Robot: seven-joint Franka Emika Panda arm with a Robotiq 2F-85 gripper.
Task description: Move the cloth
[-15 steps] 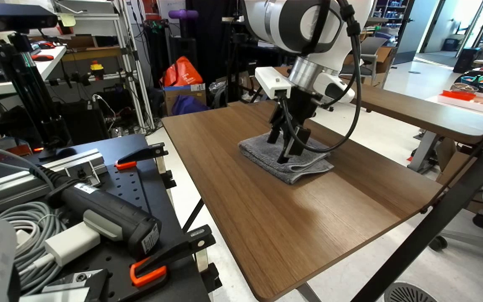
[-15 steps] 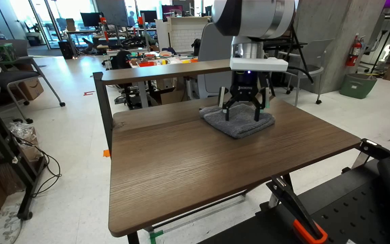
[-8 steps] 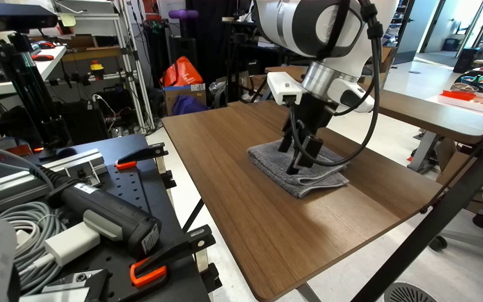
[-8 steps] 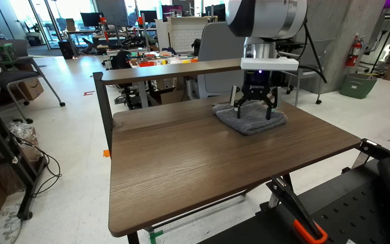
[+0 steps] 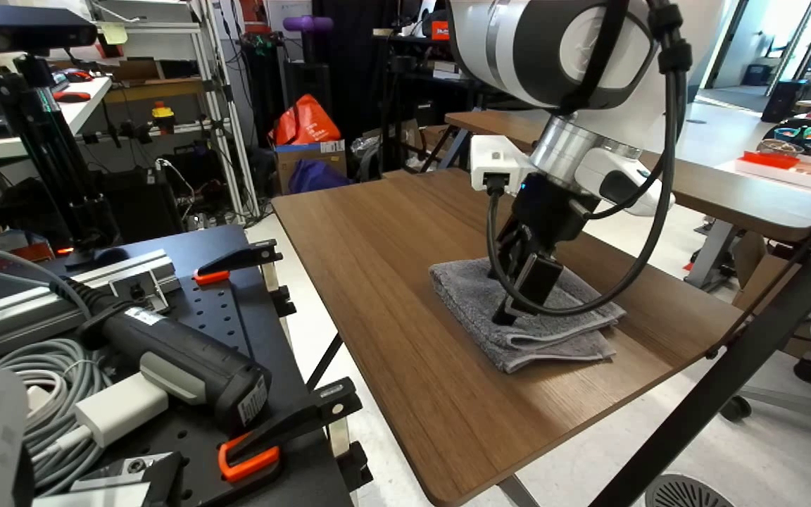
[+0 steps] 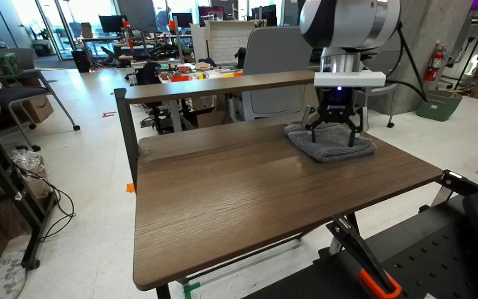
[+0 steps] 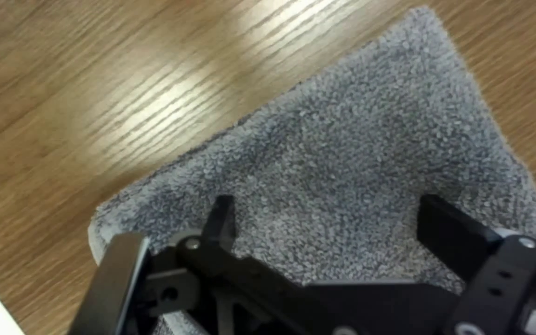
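Two slim black fingers (image 7: 225, 218) of the black Robotiq gripper (image 6: 332, 141) stand released and spread wide, their tips down at the top of a soft grey folded towel-like cloth (image 7: 356, 153); how firmly they press I cannot tell. In the wrist view the cloth fills the gap between them, one corner pointing to the top of that view. It rests on a brown wood-grain rectangular table (image 6: 222, 199), toward the table's far right part in an exterior view. A lower fold (image 5: 567, 350) juts out past the rest of the cloth in an exterior view, where the gripper leans and a thick black cable (image 5: 574, 310) loops past it, in front of the cloth. A white box-shaped mount (image 6: 349, 79) sits across the wrist of the white and grey robot arm (image 6: 347, 25). Beside the table, with a gap between, stands a black perforated workbench (image 5: 201, 243) bearing black-and-orange clamps (image 5: 300, 417) and a black handheld device (image 5: 180, 352). A dark green plastic bin (image 6: 439, 107) stands by a grey concrete column (image 6: 449, 25)
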